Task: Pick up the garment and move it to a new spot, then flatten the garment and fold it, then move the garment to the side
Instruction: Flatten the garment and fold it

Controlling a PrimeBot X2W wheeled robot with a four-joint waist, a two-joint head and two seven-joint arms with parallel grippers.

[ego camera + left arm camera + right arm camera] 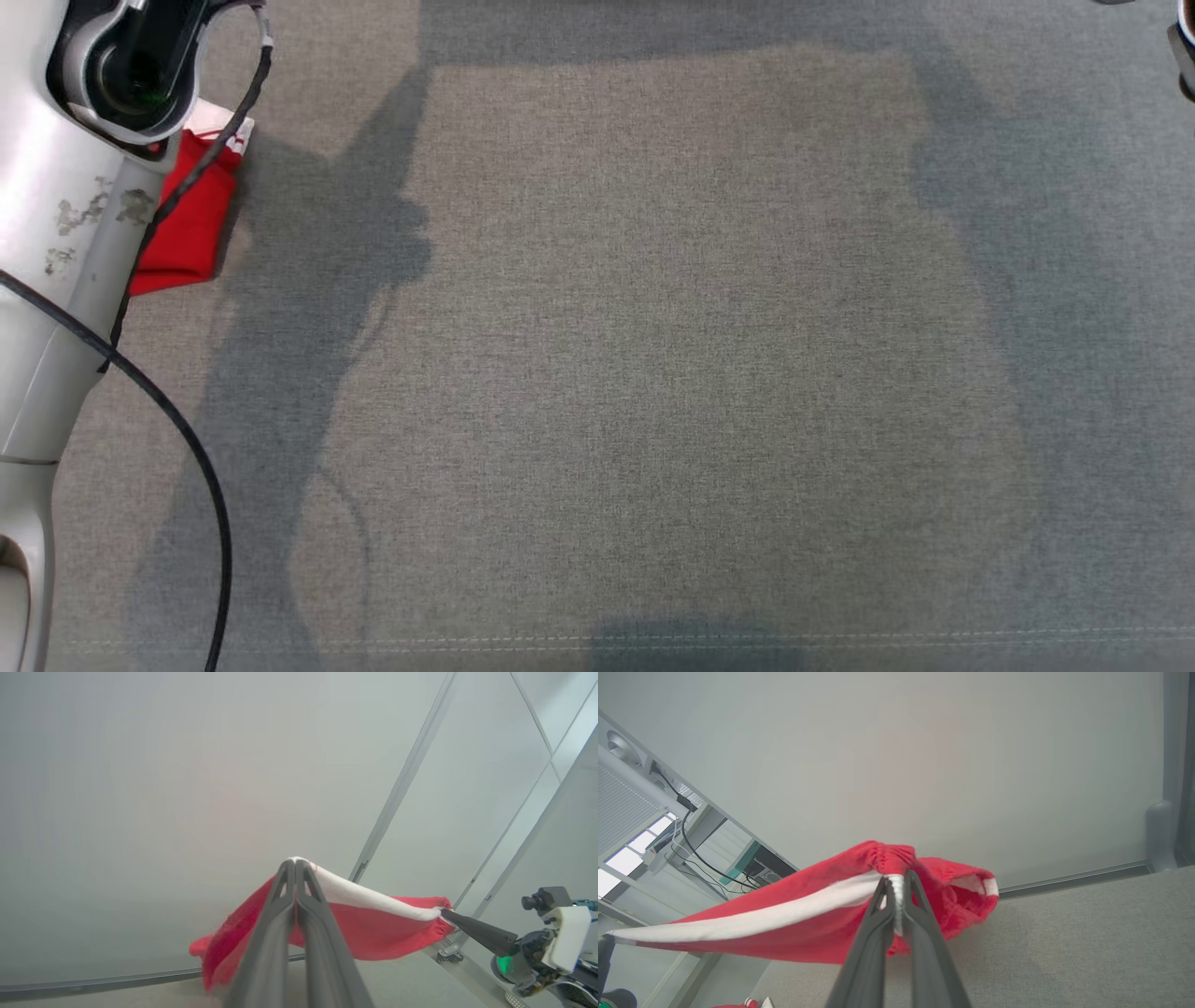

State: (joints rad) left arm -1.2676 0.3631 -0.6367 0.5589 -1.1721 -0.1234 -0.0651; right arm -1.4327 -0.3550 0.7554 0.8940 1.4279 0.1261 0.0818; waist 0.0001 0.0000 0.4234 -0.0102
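Note:
The garment (373,933) is red with a white waistband and hangs stretched in the air between my two grippers. In the left wrist view my left gripper (295,864) is shut on one end of the band, and the right gripper (447,913) pinches the other end at the right. In the right wrist view my right gripper (896,884) is shut on the gathered band of the garment (784,935), which runs off left to the other gripper's dark finger (604,952). The head view has my pale left forearm (75,233) at the left edge.
The grey fabric surface (653,373) spreads below, with a stitched front seam (653,642). A folded red and white cloth (191,219) lies at its far left, partly behind my left forearm. Pale walls and a metal frame (402,784) stand behind.

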